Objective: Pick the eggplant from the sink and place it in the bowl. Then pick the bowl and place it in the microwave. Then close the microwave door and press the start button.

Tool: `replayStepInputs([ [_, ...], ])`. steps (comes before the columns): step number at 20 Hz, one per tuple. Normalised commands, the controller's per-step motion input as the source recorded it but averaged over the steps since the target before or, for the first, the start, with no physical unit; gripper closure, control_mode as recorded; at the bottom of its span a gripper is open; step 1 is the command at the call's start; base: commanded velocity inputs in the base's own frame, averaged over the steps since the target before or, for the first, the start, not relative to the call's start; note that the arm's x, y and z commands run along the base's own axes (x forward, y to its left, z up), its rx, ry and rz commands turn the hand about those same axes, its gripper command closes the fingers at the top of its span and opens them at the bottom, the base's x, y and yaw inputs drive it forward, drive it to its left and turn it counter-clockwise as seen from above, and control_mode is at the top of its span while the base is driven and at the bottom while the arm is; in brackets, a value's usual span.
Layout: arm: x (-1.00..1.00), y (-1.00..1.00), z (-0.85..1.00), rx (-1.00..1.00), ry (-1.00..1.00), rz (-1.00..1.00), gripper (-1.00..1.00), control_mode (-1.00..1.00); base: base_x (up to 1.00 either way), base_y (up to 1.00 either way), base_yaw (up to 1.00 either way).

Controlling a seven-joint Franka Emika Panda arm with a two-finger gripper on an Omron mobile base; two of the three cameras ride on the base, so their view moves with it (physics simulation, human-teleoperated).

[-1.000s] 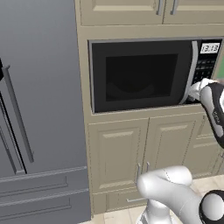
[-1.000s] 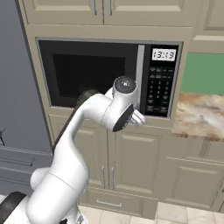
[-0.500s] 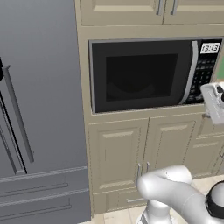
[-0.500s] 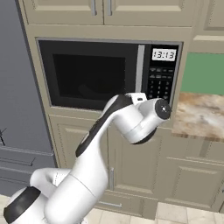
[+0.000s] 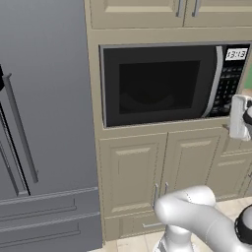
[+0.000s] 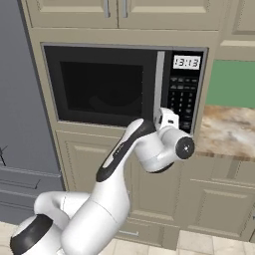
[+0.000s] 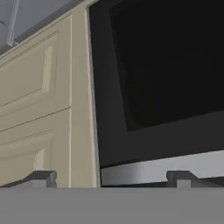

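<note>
Tool at the microwave [image 6: 124,84] front
I see the microwave door [image 5: 160,83] closed; my tool [image 7: 111,178] sits wide, holding nothing, close before its silver handle [image 7: 175,168].

Flat, even rendered light all over, no obvious source and hardly any shadows. The microwave door [image 5: 160,83] glass stays dark with only a faint soft reflection, no hard glare. Base views are fairly crisp; the hand view is soft and blurry up close.
</note>
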Motion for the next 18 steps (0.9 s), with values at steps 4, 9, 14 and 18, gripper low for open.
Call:
replayStepInputs([
  [4,0.06,-0.12,-0.15,0.02,0.0,0.0,-1.0,-1.0,0.0,0.0,0.0],
  [9,0.34,-0.01,0.0,0.0,0.01,0.0,1.0,-1.0,0.0,0.0,0.0],
  [14,0.11,-0.34,0.0,0.07,0.0,0.0,1.0,-1.0,0.0,0.0,0.0],
  [18,0.05,-0.4,0.0,0.07,0.0,-0.01,1.0,-1.0,0.0,0.0,0.0],
])
